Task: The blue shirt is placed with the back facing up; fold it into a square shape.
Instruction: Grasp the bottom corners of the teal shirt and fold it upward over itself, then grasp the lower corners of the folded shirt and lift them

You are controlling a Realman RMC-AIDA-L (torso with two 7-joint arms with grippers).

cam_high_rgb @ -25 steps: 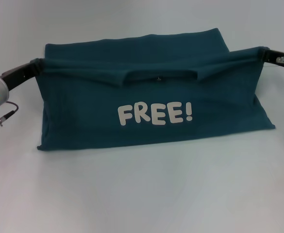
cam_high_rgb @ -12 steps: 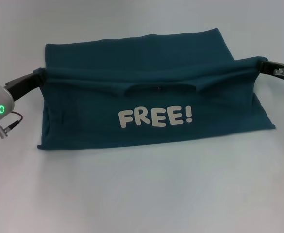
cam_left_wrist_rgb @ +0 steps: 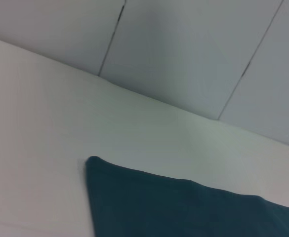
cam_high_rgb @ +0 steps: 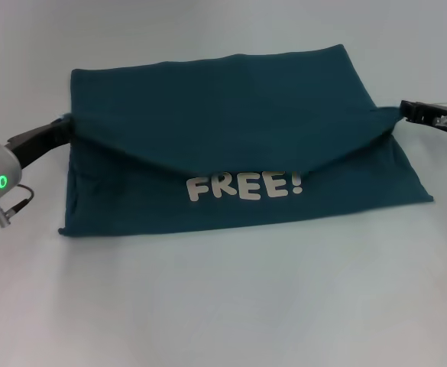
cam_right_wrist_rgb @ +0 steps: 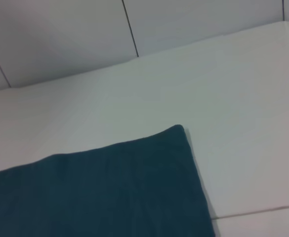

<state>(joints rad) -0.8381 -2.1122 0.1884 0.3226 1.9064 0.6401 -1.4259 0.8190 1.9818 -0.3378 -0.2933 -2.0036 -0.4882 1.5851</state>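
From the head view, the blue shirt (cam_high_rgb: pixel 238 145) lies in the middle of the white counter (cam_high_rgb: pixel 223 306), already folded into a wide band. My left hand (cam_high_rgb: pixel 64 126) pinches the fabric at its left edge and my right hand (cam_high_rgb: pixel 403 111) pinches it at the right edge. Both hands are closed on cloth, holding up a layer that sags between them in a shallow V. The low point of that sag touches the top of the white "FREE!" lettering (cam_high_rgb: pixel 244 186), so the shirt carries a print, whatever the task says of it. I judge the knit soft, light and limp: it will droop wherever I do not support it, so corners and side edges are the places to hold, keeping the span taut as I lay it down.

From my left wrist view, only a far corner of the shirt (cam_left_wrist_rgb: pixel 92 163) lies flat on the counter, with a pale panelled wall (cam_left_wrist_rgb: pixel 184 49) behind. My own fingers do not show.

From my right wrist view, the other far corner (cam_right_wrist_rgb: pixel 179 131) lies flat too, near a seam in the counter. Nothing else stands on the counter to block the fold.
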